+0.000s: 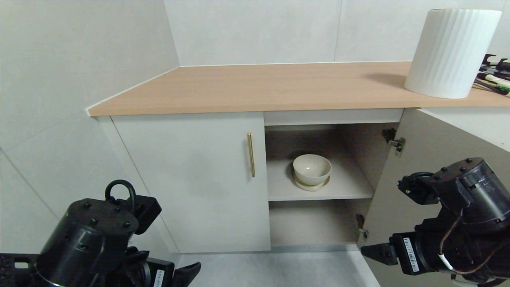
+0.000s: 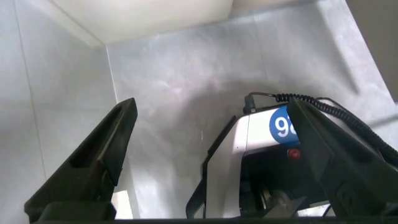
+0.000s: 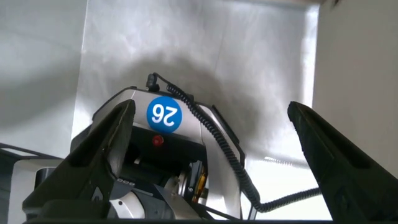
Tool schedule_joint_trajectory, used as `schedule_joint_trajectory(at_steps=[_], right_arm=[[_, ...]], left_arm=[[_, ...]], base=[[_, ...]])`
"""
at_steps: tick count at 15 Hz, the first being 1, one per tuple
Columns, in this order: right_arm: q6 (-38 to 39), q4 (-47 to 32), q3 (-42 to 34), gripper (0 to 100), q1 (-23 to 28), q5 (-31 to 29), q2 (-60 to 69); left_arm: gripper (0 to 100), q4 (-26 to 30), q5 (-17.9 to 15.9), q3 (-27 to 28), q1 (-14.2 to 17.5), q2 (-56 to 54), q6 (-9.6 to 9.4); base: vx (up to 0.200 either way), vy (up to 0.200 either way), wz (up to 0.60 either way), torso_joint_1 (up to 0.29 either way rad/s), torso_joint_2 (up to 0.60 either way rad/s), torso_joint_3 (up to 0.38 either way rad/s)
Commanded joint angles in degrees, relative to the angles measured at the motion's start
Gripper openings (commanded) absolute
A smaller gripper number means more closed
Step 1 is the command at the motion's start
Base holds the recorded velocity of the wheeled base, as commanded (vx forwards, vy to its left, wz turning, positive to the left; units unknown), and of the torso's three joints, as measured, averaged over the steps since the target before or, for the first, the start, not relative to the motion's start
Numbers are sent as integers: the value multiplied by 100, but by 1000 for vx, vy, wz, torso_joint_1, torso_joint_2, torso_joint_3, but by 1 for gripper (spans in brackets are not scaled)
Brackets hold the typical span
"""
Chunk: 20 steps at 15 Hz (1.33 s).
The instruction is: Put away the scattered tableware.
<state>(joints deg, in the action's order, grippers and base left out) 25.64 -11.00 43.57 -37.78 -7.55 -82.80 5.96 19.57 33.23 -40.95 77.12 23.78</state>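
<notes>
While the bowl [image 1: 312,169] sits on its saucer [image 1: 312,186] on the cupboard's upper shelf [image 1: 350,187], far and central, both arms hang low and near. Left gripper [image 2: 211,109] spread wide, nothing in it; right gripper [image 3: 211,112] likewise released and empty. What's left looks like the open door [image 1: 422,159], swung out on the right: it stands just beside the right gripper, well apart from the left, so the right arm is nearer.

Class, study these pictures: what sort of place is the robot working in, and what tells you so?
Most likely a kitchen: a wood-look countertop over pale cabinets, tiled walls behind, and a cream bowl sitting on a small plate on the open cabinet's shelf.
</notes>
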Motion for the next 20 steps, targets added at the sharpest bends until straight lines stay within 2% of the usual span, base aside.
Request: schedule_joint_trajectory(at_steps=[1,4,11,15,17,18,20], right_arm=[[-6,10,-24,100,-1,-1,-52],[-6,10,-24,100,-1,-1,-43],[-15,1,-33,100,-1,-72,-17],[-41,-34,-41,100,-1,-89,97],[-138,-34,-173,100,-45,-80,317],[-358,-157,-252,100,-160,-36,545],[-683,-957,-173,100,-371,-1,809]], left_arm=[[100,2,3,-1,-1,14,3],[100,2,3,-18,-10,14,3],[100,2,3,-10,-10,23,3],[100,2,206,-18,-10,67,12],[100,2,206,-18,-10,75,3],[100,2,206,-18,-10,84,12],[100,2,206,-27,-10,84,3]], base=[[-200,0,0,2,7,2],[-200,0,0,1,6,1],[0,0,0,0,0,0],[0,0,0,0,0,0],[0,-200,0,-7,5,0],[0,-200,0,-2,-7,7],[0,-200,0,10,0,2]])
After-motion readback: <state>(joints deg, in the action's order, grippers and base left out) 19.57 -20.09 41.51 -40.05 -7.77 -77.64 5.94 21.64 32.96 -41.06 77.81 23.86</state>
